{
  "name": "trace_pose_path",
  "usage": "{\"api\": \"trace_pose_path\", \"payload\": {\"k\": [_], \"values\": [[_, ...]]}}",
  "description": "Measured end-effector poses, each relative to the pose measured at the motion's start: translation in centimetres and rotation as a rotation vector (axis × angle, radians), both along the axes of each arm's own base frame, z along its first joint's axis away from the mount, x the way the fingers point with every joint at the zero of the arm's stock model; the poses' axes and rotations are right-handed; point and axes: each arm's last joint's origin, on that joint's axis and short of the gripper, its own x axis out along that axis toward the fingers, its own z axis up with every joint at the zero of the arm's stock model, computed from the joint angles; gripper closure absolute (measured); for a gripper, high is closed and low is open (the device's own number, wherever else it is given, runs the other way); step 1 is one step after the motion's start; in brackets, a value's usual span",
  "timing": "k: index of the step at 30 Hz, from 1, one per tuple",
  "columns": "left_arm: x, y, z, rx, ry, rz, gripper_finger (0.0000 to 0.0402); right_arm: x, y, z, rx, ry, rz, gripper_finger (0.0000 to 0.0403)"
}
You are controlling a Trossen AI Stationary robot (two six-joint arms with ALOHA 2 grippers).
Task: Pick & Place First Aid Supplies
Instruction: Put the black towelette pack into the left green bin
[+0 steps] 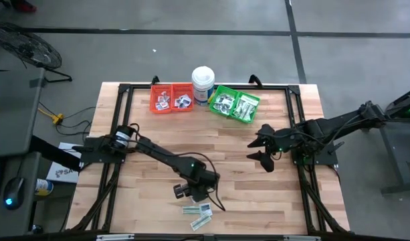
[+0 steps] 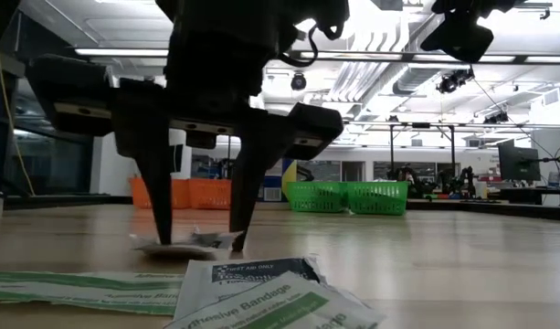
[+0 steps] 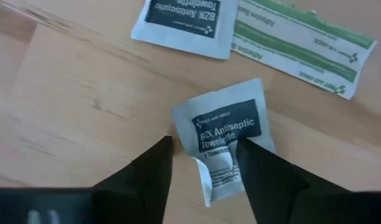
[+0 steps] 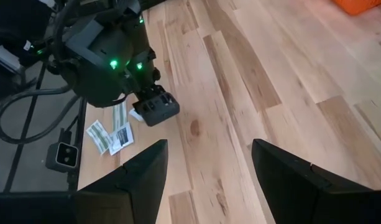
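The left gripper (image 3: 202, 163) stands on the table (image 1: 258, 194) at about 6 o'clock, fingers (image 3: 146, 171) parted and straddling a crumpled antiseptic towelette packet (image 3: 226, 134), tips touching it, not lifted. More packets (image 1: 199, 215) lie just beyond toward the near edge. The right gripper (image 4: 206, 165) hovers wide open and empty at 3 o'clock.

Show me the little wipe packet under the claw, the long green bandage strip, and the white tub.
Wipe packet (image 3: 226, 134), left wrist view, on its dark label.
Bandage strip (image 3: 302, 43), left wrist view, on its green stripe.
White tub (image 1: 203, 84), high view, on its lid.
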Motion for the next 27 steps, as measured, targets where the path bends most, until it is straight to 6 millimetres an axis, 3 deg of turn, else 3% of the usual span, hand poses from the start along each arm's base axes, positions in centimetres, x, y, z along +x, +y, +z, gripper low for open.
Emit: {"api": "trace_pose_path", "payload": {"k": [15,20,27], "values": [[0.1,-0.1,-0.6,-0.070,0.047,0.045,0.0390,0.1,0.1,-0.1,0.004,0.010,0.011,0.0176],[0.1,0.5,0.3,-0.058,0.037,0.123,0.0398,0.1,0.1,-0.1,0.006,0.010,0.009,0.0176],[-0.1,2.3,4.1,0.103,-0.096,0.263,0.0401,0.2,0.1,-0.1,0.011,-0.004,-0.017,0.0176]]}}
